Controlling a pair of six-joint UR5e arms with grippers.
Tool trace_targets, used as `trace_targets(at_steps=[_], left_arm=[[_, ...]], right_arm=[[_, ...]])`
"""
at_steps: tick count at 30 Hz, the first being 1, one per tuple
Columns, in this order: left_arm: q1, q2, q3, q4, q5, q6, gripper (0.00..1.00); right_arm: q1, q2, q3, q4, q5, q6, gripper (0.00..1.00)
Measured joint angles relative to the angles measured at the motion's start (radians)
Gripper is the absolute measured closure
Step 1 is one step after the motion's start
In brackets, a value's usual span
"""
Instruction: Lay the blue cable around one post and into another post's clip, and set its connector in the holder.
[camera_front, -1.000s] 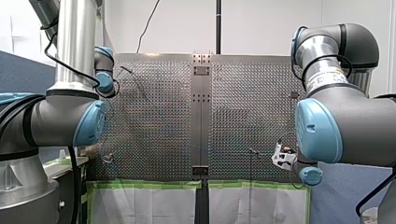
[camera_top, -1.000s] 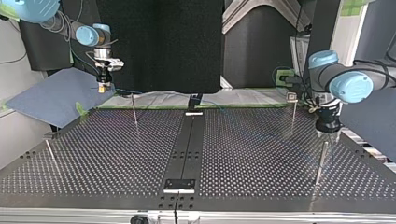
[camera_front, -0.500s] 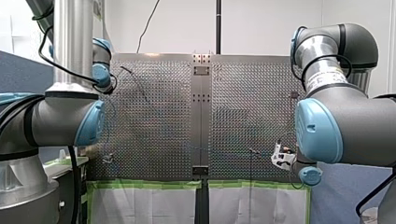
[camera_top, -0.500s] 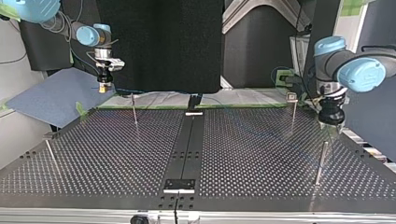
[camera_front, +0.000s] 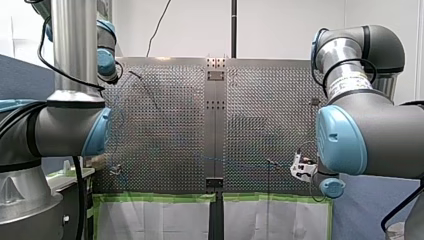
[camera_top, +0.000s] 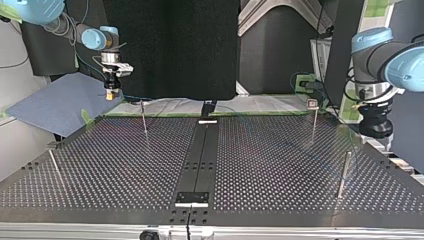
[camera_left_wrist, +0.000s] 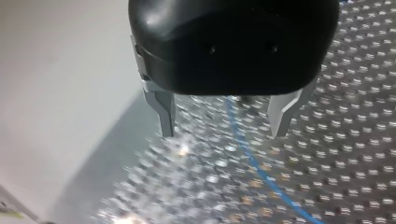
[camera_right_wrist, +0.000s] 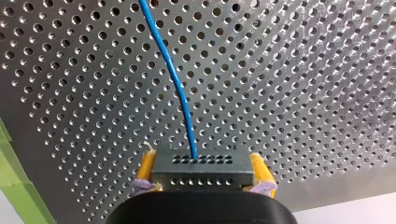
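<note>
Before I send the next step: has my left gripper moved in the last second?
Yes. In the top view, my left gripper has risen and shifted rightward, away from the post it stood over.

- The connector (camera_right_wrist: 202, 172) sits between my right hand's (camera_right_wrist: 202, 161) fingers; the cable (camera_right_wrist: 175, 79) runs ahead over the tabletop (camera_right_wrist: 303, 93).
- The cable passes under my left hand (camera_left_wrist: 222, 133).
</note>
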Motion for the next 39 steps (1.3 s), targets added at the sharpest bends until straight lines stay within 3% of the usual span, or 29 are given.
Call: trace_targets(at_steps=[8, 18, 22, 34, 39], left_arm=[[-0.001, 0.064, 0.064, -0.064, -0.042, 0.064, 0.00], [-0.025, 0.138, 0.150, -0.150, 0.001, 0.149, 0.00], [-0.040, 0.137, 0.172, -0.183, -0.017, 0.183, 0.00], [-0.097, 0.096, 0.173, -0.294, -0.122, 0.294, 0.00], [-0.114, 0.089, 0.173, -0.335, -0.135, 0.335, 0.00]], right_arm=[[0.000, 0.000, 0.000, 0.003, 0.000, 0.000, 1.00], [0.000, 0.000, -0.001, 0.003, 0.000, 0.003, 1.00], [0.000, 0.000, -0.001, 0.003, 0.000, 0.003, 1.00], [0.000, 0.000, -0.004, 0.006, 0.000, 0.003, 1.00], [-0.001, 0.000, -0.005, 0.007, 0.000, 0.003, 1.00]])
